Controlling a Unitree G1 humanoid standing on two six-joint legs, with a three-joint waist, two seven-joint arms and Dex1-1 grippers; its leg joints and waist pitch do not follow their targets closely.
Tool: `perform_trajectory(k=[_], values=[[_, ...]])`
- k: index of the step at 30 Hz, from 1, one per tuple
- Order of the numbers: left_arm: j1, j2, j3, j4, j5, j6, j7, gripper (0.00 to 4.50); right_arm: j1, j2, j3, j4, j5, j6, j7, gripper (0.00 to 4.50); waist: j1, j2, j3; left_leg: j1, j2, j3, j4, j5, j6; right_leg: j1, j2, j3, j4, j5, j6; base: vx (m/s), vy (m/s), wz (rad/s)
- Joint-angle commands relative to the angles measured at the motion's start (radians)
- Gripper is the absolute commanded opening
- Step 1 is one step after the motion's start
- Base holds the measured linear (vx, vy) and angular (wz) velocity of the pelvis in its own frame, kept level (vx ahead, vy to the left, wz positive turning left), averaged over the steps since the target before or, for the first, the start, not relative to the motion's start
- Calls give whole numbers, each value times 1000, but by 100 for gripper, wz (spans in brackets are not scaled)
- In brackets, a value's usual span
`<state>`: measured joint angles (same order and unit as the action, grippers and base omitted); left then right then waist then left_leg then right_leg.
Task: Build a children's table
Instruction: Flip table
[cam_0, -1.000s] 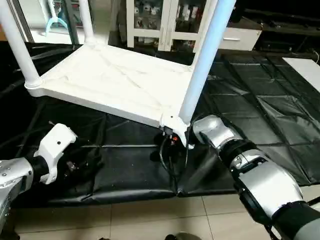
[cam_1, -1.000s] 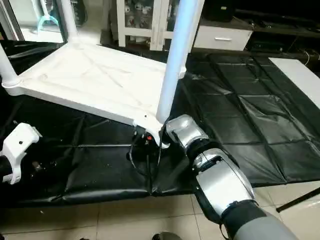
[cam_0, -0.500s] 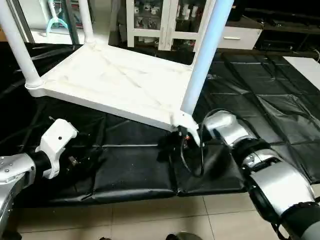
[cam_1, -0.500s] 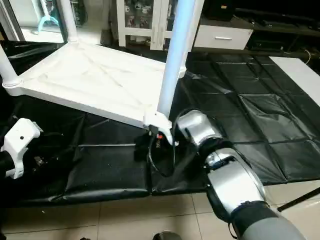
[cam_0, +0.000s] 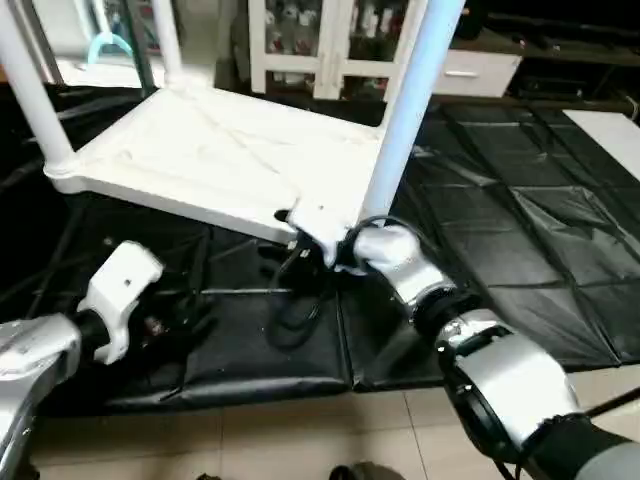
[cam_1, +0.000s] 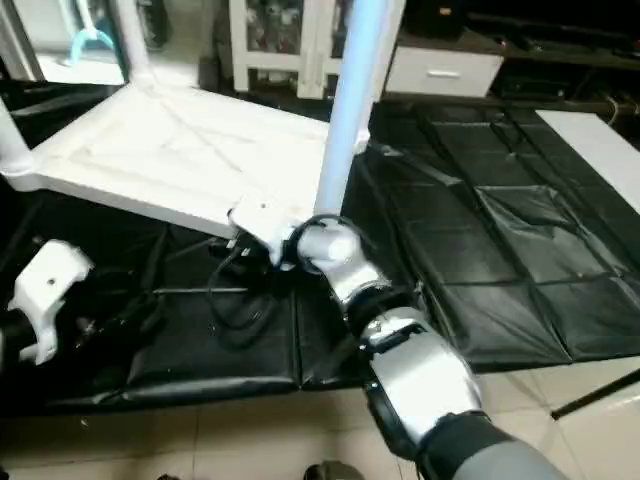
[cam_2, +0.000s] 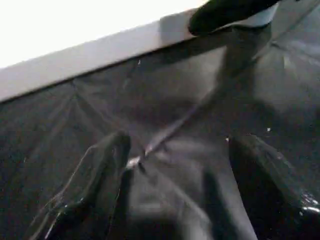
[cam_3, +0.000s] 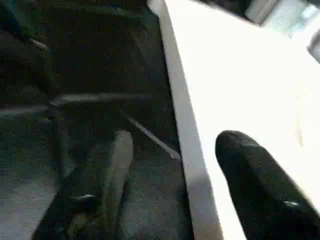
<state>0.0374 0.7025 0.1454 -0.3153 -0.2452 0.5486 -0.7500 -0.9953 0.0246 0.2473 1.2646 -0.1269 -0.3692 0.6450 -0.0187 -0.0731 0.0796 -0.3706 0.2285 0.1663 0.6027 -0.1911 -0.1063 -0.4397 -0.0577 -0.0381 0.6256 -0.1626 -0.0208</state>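
Observation:
The children's table lies upside down on a black mat, its white ribbed top (cam_0: 220, 160) facing up. Four white legs stand in corner sockets: the near right leg (cam_0: 405, 110), the left leg, the far leg and the far right leg. My right gripper (cam_0: 295, 235) is at the top's near edge, just left of the near right leg. In the right wrist view this gripper (cam_3: 177, 142) is open, with the white edge (cam_3: 187, 150) between its fingers. My left gripper (cam_2: 180, 145) hangs open over the mat with nothing in it, in front of the top's near edge (cam_2: 100, 50).
The black mat (cam_0: 500, 230) is creased and ends at a tiled floor (cam_0: 300, 430) close to me. A loop of black cable (cam_0: 295, 300) hangs under my right wrist. A white glass-door cabinet (cam_0: 300, 40) stands behind. A white panel (cam_0: 612, 130) lies far right.
My right gripper has slid left along the top's near edge, away from the near right corner, and now straddles that edge. The left arm has barely moved.

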Motion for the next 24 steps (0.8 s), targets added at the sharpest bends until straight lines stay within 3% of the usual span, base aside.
perform_trajectory(k=[1,2,5,9,11,12,15,16,20,21,24], values=[[17,17,17,-41,-13,20,0,350,-37,-7,17,27,-39,49,-84,325,-2,36,-44,16,-1,12,-82,-335,-14,34,-39,35,-70,-274,-194,0,0,0],[23,21,21,-49,-15,26,0,350,-46,-6,21,37,-50,68,-115,344,0,35,-35,14,-1,11,-85,-338,-17,32,-38,35,-68,-273,-190,0,0,0],[38,31,35,-66,-23,39,-4,350,-74,-11,37,52,-85,101,-213,358,0,36,-26,12,-2,11,-86,-336,-25,29,-39,36,-67,-263,-185,0,0,0],[50,42,44,-77,-28,49,-7,350,-95,-12,49,69,-116,155,-247,389,-1,35,-22,11,-4,14,-85,-304,-26,32,-37,37,-61,-203,-188,0,0,0],[54,53,45,-81,-31,57,-18,350,-103,-8,48,85,-122,223,-181,389,-1,35,-21,10,-4,15,-84,-282,-15,35,-36,38,-57,-167,-198,0,0,0],[55,60,45,-82,-33,58,-22,350,-105,-5,43,92,-107,244,-72,389,-1,41,-22,9,-4,14,-84,-275,-11,37,-36,38,-54,-151,-204,0,0,0],[51,63,45,-81,-35,57,-25,350,-104,-4,30,90,-82,225,45,389,-2,41,-27,6,0,17,-79,-211,19,41,-39,37,-48,-57,-237,0,0,0],[45,68,41,-78,-38,55,-26,350,-101,-14,37,86,-83,176,160,389,-2,40,-24,4,0,19,-79,-188,31,43,-39,37,-46,-35,-255,0,0,0],[32,64,32,-73,-37,49,-22,350,-91,-40,24,80,-62,143,317,389,0,39,-27,8,2,21,-76,-162,45,48,-42,36,-44,-26,-281,0,0,0],[29,60,30,-72,-37,48,-20,350,-88,-50,12,77,-52,140,353,362,-3,37,-30,7,2,22,-74,-159,53,51,-42,36,-44,-23,-288,0,0,0],[28,54,23,-70,-34,40,-15,350,-82,-72,-12,69,-34,131,444,362,-7,32,-33,6,2,23,-72,-150,64,53,-44,37,-45,-26,-299,0,0,0]])
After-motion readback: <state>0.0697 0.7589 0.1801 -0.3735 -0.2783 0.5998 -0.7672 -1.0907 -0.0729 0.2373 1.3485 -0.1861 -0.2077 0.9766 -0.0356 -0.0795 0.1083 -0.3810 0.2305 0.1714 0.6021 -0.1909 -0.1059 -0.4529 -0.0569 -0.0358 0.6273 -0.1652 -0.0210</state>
